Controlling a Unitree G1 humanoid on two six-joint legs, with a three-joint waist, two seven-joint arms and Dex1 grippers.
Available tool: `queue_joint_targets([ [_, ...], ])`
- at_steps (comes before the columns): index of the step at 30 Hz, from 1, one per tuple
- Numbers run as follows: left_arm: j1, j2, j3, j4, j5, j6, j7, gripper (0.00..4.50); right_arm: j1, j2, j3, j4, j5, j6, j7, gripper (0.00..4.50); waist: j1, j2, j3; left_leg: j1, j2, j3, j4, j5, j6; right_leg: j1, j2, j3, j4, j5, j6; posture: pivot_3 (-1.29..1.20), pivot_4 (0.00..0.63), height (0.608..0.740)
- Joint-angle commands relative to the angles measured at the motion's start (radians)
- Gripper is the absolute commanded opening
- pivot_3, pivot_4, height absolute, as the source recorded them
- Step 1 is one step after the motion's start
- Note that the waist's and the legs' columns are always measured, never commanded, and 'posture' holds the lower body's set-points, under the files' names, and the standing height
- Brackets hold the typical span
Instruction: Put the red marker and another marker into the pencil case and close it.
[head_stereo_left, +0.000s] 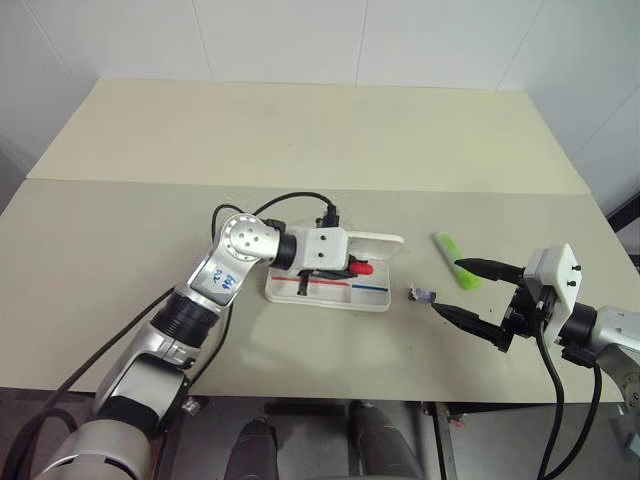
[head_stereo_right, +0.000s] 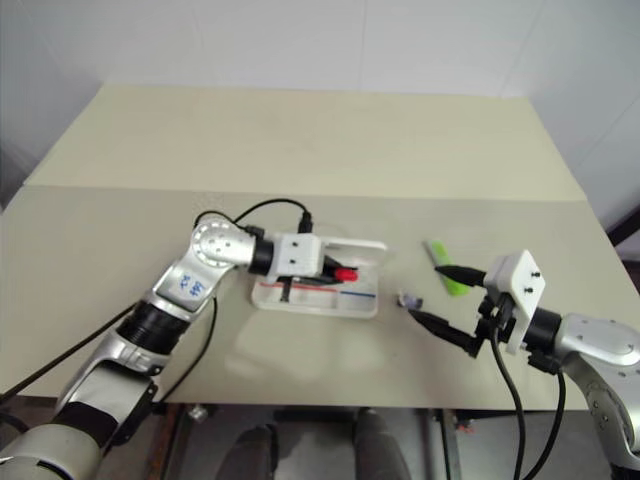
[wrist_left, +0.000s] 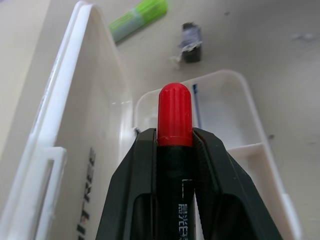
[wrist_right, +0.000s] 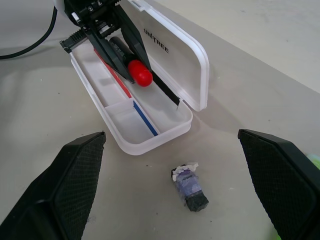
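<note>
The white pencil case (head_stereo_left: 330, 304) lies open in the middle of the table, with its lid (wrist_right: 175, 55) raised at the far side. My left gripper (head_stereo_left: 352, 268) is shut on the red marker (wrist_left: 175, 115), whose red cap (wrist_right: 140, 73) pokes out past the fingertips just above the case's tray. The lime-green marker (head_stereo_left: 457, 260) lies on the table to the right of the case. My right gripper (head_stereo_left: 447, 287) stands open beside it, the upper fingertip close to the green marker and nothing between the fingers.
A small dark grey-purple object (head_stereo_left: 422, 295) lies between the case and my right gripper. A black cable (head_stereo_left: 290, 200) loops over the table behind my left wrist. The table's front edge (head_stereo_left: 330, 398) runs close below the case.
</note>
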Motion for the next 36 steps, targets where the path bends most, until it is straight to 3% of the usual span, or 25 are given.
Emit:
queue_joint_targets([
  [1, 0.004, -0.014, 0.001, -0.015, 0.012, -0.035, 0.015, 0.65, -0.003, 0.001, -0.028, -0.033, 0.019, -0.008, -0.003, 4.50, 0.001, 0.000, 0.000, 0.000, 0.000, 0.000, 0.000, 0.000, 0.000, 0.000, 0.000, 0.000, 0.000, 0.000, 0.000, 0.00, 0.150, 0.740],
  [8, 0.006, -0.042, -0.007, 0.000, 0.048, -0.054, 0.050, 0.65, -0.008, 0.002, -0.022, -0.031, 0.019, -0.007, -0.005, 4.50, 0.002, 0.000, 0.000, 0.000, 0.000, 0.000, 0.000, 0.000, 0.000, 0.000, 0.000, 0.000, 0.000, 0.000, 0.000, 0.00, 0.150, 0.740],
  [13, -0.004, -0.058, -0.009, 0.038, 0.093, -0.059, 0.099, 2.32, -0.007, 0.002, -0.023, -0.031, 0.019, -0.006, -0.006, 4.50, 0.003, 0.000, 0.000, 0.000, 0.000, 0.000, 0.000, 0.000, 0.000, 0.001, 0.000, 0.000, 0.000, 0.000, 0.000, 0.00, 0.150, 0.740],
  [15, -0.007, -0.061, -0.009, 0.044, 0.099, -0.065, 0.102, 2.72, -0.005, 0.001, -0.025, -0.031, 0.019, -0.007, -0.005, 4.50, 0.003, 0.000, 0.000, 0.000, 0.000, 0.000, 0.001, 0.000, 0.000, 0.001, 0.000, 0.000, 0.000, 0.000, 0.001, 0.00, 0.150, 0.740],
  [36, 0.047, -0.052, 0.006, -0.078, 0.026, -0.003, -0.015, 2.72, -0.026, 0.000, -0.008, -0.013, 0.011, -0.003, -0.005, 4.50, 0.021, 0.000, 0.000, 0.000, 0.000, 0.000, 0.000, 0.000, 0.000, 0.001, 0.000, 0.000, -0.001, 0.000, 0.000, 0.00, 0.150, 0.740],
])
